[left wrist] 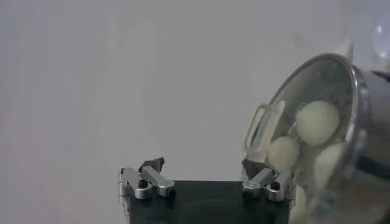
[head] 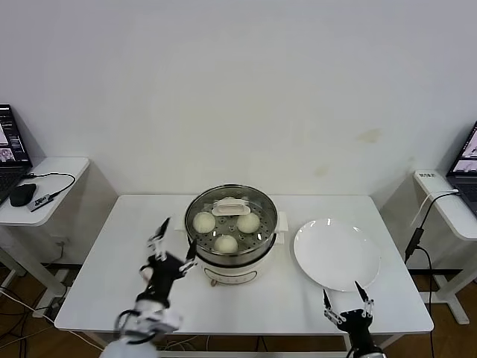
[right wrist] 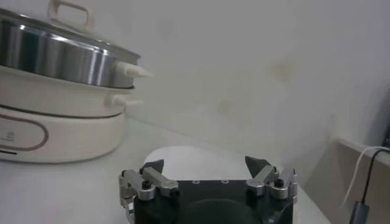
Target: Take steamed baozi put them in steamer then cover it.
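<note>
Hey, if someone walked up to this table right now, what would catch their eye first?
Probably the steamer in the middle of the table, its glass cover already on and four buns showing through it. Next, the empty white plate to its right. The right gripper is at the near edge, the left one raised beside the steamer, both with jaws open.

The round cream-white steamer (head: 232,262) sits mid-table, closed by its clear glass cover (head: 257,205) with a cream handle, and through the glass four pale round baozi (head: 226,243) rest on the perforated steel tray.
</note>
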{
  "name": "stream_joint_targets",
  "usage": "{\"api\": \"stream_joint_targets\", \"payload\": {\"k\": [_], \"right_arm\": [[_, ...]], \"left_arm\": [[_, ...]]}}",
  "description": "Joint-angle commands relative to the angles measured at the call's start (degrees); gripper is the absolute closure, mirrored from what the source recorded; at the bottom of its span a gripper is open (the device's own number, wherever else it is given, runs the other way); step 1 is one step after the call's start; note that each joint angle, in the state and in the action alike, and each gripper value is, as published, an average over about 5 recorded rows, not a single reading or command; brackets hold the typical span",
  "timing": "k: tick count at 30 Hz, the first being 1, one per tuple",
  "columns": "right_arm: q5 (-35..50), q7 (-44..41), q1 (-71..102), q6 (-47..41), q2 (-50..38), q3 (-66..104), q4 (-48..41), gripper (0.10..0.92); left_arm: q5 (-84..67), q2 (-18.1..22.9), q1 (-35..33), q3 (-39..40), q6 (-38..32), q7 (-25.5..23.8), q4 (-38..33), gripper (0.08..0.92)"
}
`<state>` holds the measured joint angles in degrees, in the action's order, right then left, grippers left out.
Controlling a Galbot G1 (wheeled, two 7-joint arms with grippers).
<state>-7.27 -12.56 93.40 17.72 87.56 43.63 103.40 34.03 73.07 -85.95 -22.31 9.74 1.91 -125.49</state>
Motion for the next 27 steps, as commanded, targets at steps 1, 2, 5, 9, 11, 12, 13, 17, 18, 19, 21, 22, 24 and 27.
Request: {"api": "stream_joint_targets", "payload": {"k": [1, 2, 5, 9, 11, 12, 13, 17, 18, 19, 21, 22, 24, 27], "right_arm": [[5.23, 0.15, 3.28, -1.58, -4.47, -1.72, 1.91, 0.203], [6.19, 0.16, 3.96, -2.11, -5.13, -2.27, 2.53, 0.203], [8.74, 0.16, 5.84, -3.71, -6.69, -4.12, 4.2, 0.203], [10.06, 0.1, 7.37, -4.98, -7.7, -5.77, 5.59, 0.203], [10.28, 0.05, 7.77, -5.35, -7.91, -6.32, 6.16, 0.203], [10.44, 0.01, 7.94, -5.57, -7.99, -6.55, 6.45, 0.203], [10.61, -0.06, 8.13, -5.88, -8.07, -6.8, 6.82, 0.203], [11.0, -0.46, 8.95, -7.34, -8.44, -7.59, 8.27, 0.203], [11.08, -0.51, 9.11, -7.64, -8.51, -7.69, 8.55, 0.203], [11.15, -0.52, 9.23, -7.88, -8.55, -7.73, 8.79, 0.203], [11.24, -0.45, 9.4, -8.18, -8.53, -7.7, 9.16, 0.203], [11.28, -0.38, 9.44, -8.22, -8.5, -7.67, 9.25, 0.203], [11.23, -0.26, 9.53, -8.16, -8.45, -7.63, 9.31, 0.203], [11.19, -0.18, 9.62, -8.04, -8.39, -7.67, 9.2, 0.203]], "left_arm": [[-47.21, 0.91, -18.68, -13.11, -18.2, 12.94, 1.5, 0.177], [-48.2, 1.09, -18.9, -13.11, -19.07, 13.22, 2.2, 0.177], [-50.75, 1.18, -19.29, -13.21, -20.59, 12.59, 4.1, 0.177], [-51.81, 0.99, -19.84, -13.47, -22.0, 10.49, 6.0, 0.177], [-51.73, 1.05, -20.09, -13.71, -21.94, 9.97, 6.58, 0.177], [-51.65, 1.06, -20.24, -13.78, -21.86, 9.78, 6.71, 0.177], [-51.55, 1.09, -20.39, -13.82, -21.78, 9.68, 6.8, 0.177], [-50.6, 1.47, -20.48, -13.87, -21.57, 9.27, 7.12, 0.177], [-50.29, 1.56, -20.46, -13.85, -21.57, 9.17, 7.21, 0.177], [-49.98, 1.64, -20.43, -13.8, -21.59, 9.1, 7.31, 0.177], [-49.55, 1.68, -20.42, -13.64, -21.6, 9.06, 7.52, 0.177], [-49.43, 1.64, -20.44, -13.56, -21.61, 9.05, 7.6, 0.177], [-49.26, 1.55, -20.52, -13.39, -21.61, 9.03, 7.67, 0.177], [-48.93, 1.5, -20.68, -13.16, -21.56, 8.78, 7.6, 0.177]]}}
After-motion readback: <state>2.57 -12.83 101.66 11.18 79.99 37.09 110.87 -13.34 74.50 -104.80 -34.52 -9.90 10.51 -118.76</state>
